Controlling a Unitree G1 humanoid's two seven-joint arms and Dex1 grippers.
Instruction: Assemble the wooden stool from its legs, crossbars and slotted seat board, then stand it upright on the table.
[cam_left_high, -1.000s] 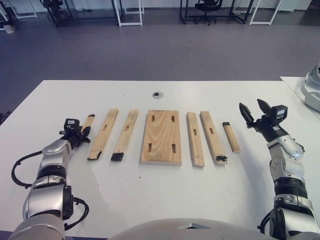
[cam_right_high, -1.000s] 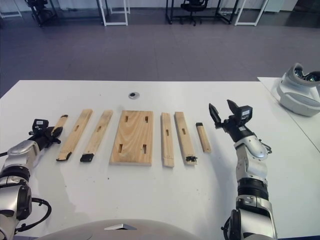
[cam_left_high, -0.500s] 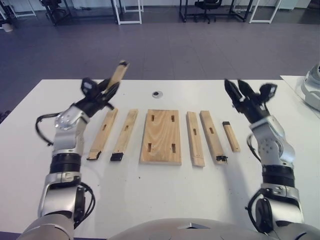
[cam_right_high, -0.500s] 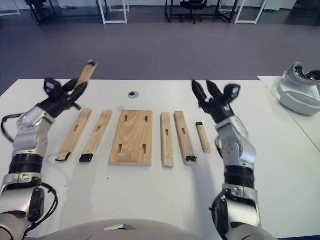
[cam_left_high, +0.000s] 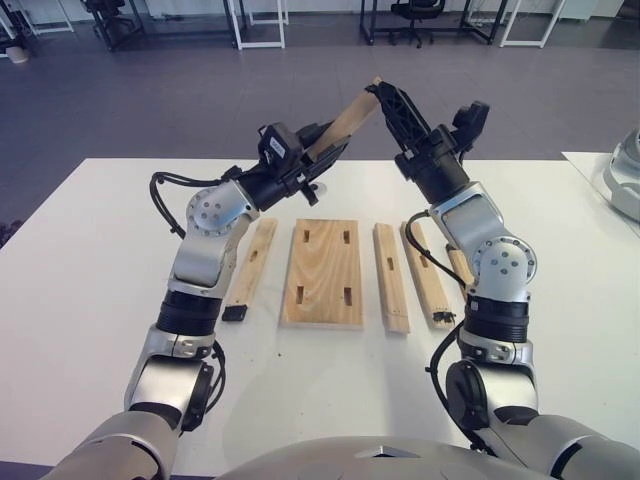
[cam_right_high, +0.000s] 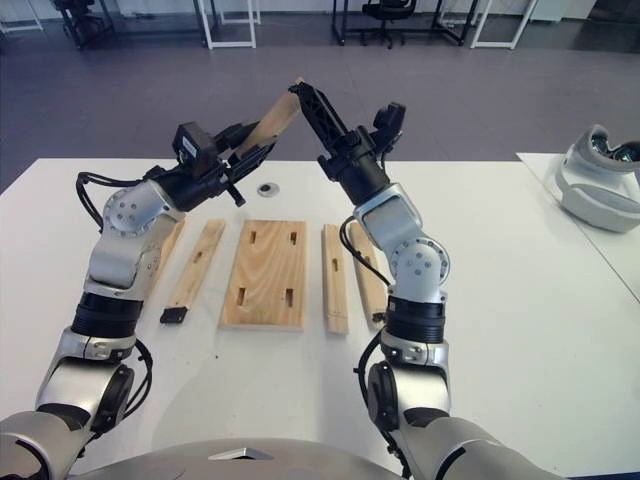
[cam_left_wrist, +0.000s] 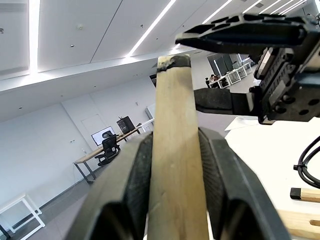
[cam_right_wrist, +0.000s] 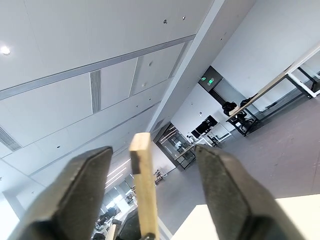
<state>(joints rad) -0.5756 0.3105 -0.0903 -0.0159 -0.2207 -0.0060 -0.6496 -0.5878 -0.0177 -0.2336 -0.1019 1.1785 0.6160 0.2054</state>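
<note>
White desk (cam_left_high: 90, 260), grey office floor (cam_left_high: 150, 90) beyond. Both arms have risen over the board (cam_left_high: 322, 272): left claw (cam_left_high: 330, 152) clamps a bar (cam_left_high: 347, 120), right claw (cam_left_high: 385, 100) gapes around its tip.

one slotted seat board (cam_left_high: 321, 272), four legs (cam_right_high: 196, 264) (cam_right_high: 334, 265) (cam_right_high: 363, 270) (cam_right_high: 172, 238), two crossbars (cam_right_high: 268, 118) (cam_left_high: 456, 262)

Seat board (cam_left_high: 322, 272): flat in the middle of the worktop (cam_left_high: 80, 300).
Left of the board: near left slat (cam_left_high: 250, 265) just beside it; far left slat (cam_right_high: 172, 240) beyond, partly under the left arm.
Right of the board: near right slat (cam_left_high: 390, 277), then far right slat (cam_left_high: 425, 272), side by side.
Short bar (cam_left_high: 345, 122): in the air behind the board, tilted; lower part between the jaws of the left gripper (cam_left_high: 330, 150), upper end between the parted jaws of the right gripper (cam_left_high: 385, 98), gripped only by the left.
Headset (cam_left_high: 625, 180): on the next table at the right, well apart.
</note>
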